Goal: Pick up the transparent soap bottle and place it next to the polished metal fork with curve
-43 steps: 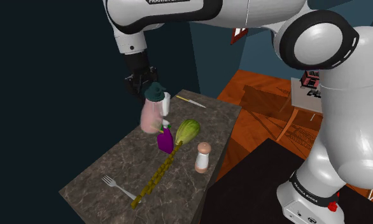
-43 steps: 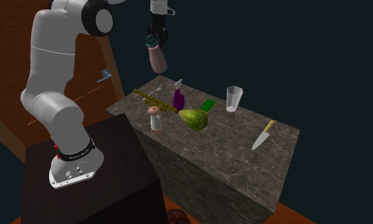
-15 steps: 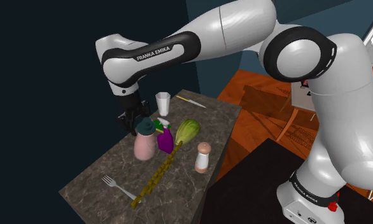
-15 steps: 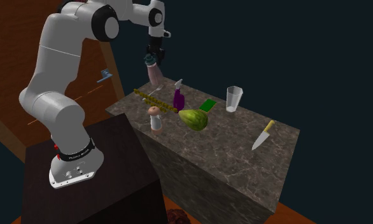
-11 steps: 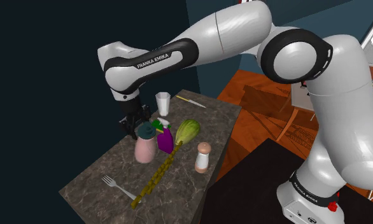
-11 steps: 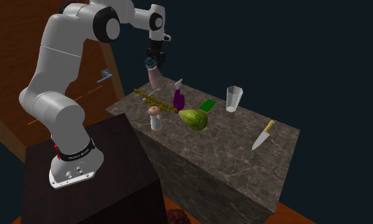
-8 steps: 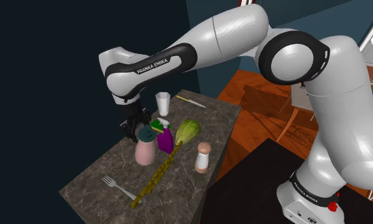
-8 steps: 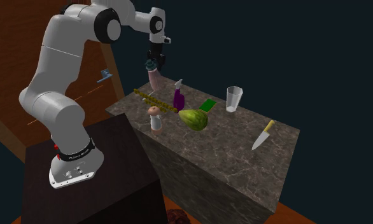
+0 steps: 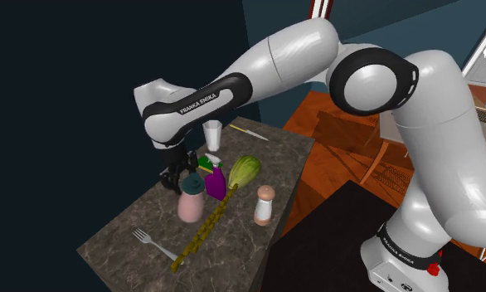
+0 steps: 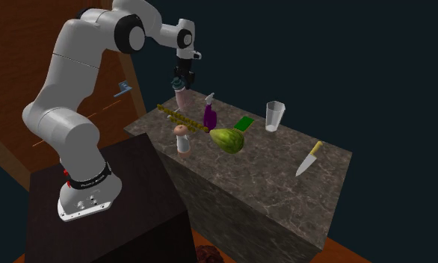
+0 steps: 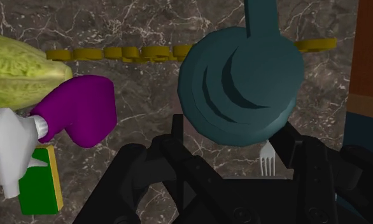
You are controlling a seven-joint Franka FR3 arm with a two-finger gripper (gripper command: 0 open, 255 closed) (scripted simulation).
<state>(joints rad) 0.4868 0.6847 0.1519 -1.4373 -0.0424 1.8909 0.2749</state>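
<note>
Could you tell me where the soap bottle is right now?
In the shoulder view, the end effector holds the soap bottle upright over the counter, just left of the purple spray bottle, beyond the fork.

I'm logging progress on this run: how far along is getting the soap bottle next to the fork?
Done: the gripper clasps the soap bottle by its teal cap. In hand: the bottle is upright, low over the counter, apart from the fork; whether its base touches is unclear. Left: set it beside the fork and let go.
</note>
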